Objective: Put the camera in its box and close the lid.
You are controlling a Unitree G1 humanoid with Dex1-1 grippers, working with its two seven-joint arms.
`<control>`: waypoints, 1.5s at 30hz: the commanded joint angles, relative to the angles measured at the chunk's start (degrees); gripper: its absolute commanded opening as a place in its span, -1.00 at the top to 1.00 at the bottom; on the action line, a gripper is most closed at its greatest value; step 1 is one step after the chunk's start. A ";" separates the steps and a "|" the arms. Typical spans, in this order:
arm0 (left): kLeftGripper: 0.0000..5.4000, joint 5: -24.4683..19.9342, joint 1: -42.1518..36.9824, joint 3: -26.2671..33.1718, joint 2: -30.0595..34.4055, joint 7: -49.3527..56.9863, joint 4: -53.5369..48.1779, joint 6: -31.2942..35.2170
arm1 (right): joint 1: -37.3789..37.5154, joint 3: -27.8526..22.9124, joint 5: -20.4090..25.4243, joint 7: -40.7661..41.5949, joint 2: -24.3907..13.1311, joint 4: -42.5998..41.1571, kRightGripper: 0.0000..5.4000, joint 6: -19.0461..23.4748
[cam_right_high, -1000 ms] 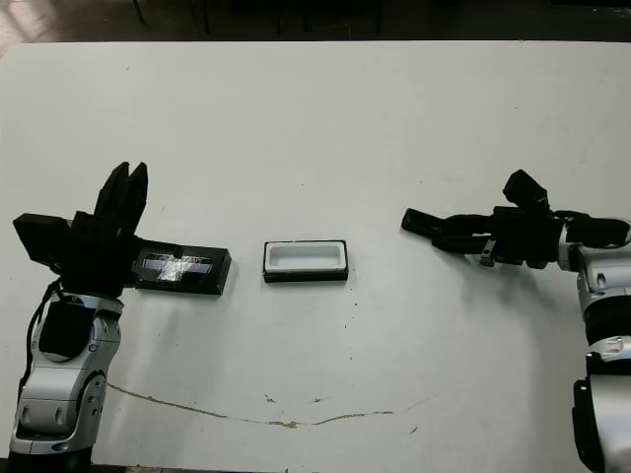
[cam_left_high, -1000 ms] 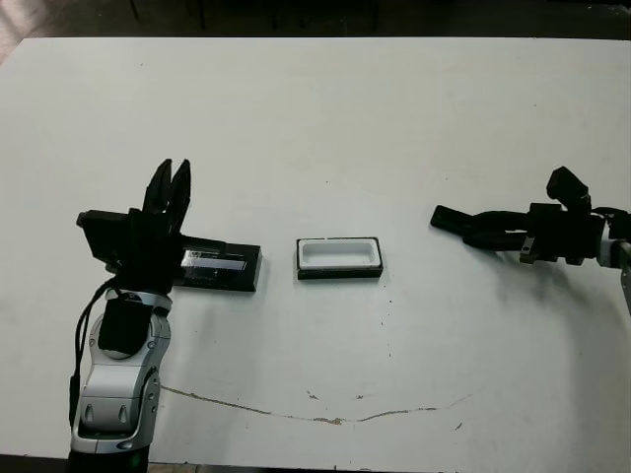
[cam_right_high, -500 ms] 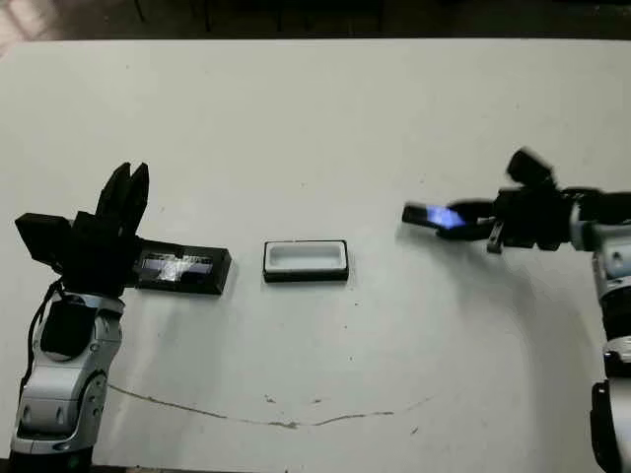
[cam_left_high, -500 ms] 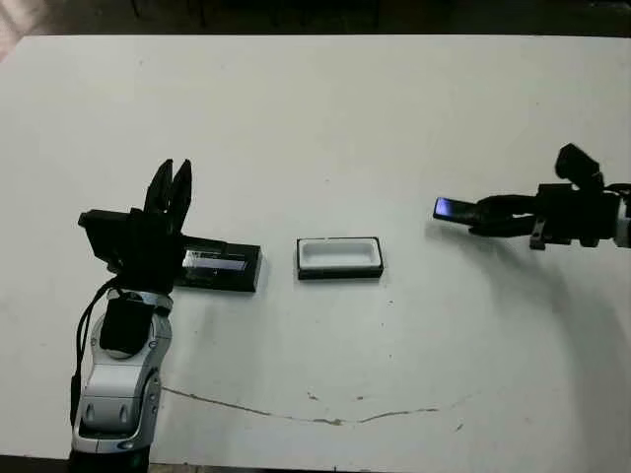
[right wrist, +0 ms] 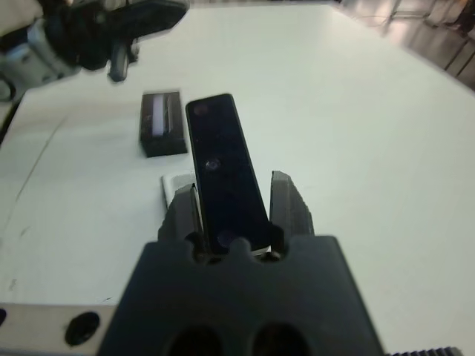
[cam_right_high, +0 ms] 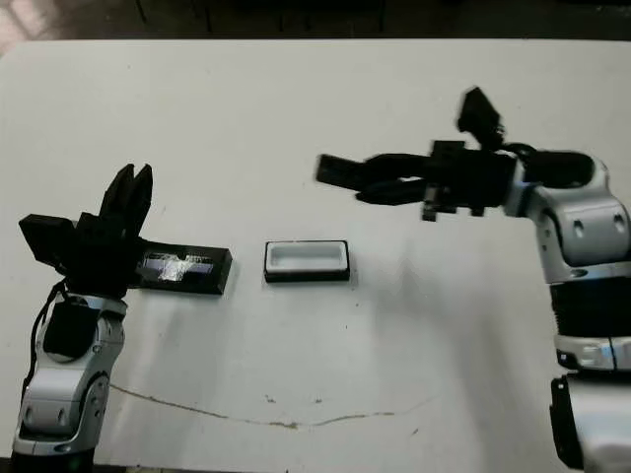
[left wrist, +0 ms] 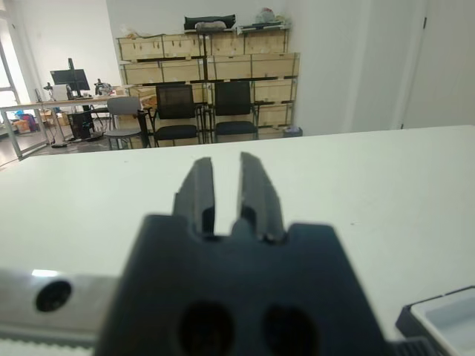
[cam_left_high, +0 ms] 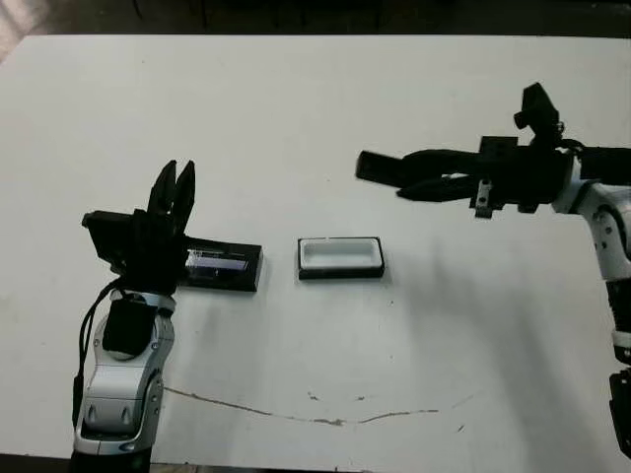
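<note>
- You have a white table (cam_left_high: 315,108) filling the frame, with a thin cracked line low at centre.
- Your box (cam_left_high: 339,257) lies open at centre.
- Your lid (cam_left_high: 223,267) lies left of it.

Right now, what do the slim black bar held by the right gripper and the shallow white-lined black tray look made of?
The slim black bar looks like glossy plastic or glass: its face shows a smooth sheen. The shallow black tray looks like matte card or plastic, with a white lining, perhaps foam or moulded plastic; too small to tell.
</note>
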 commanded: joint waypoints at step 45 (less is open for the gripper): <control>1.00 0.99 0.70 -0.98 -0.26 0.48 1.99 -1.07 | -3.42 17.47 -13.89 -1.74 0.07 -3.49 0.92 4.85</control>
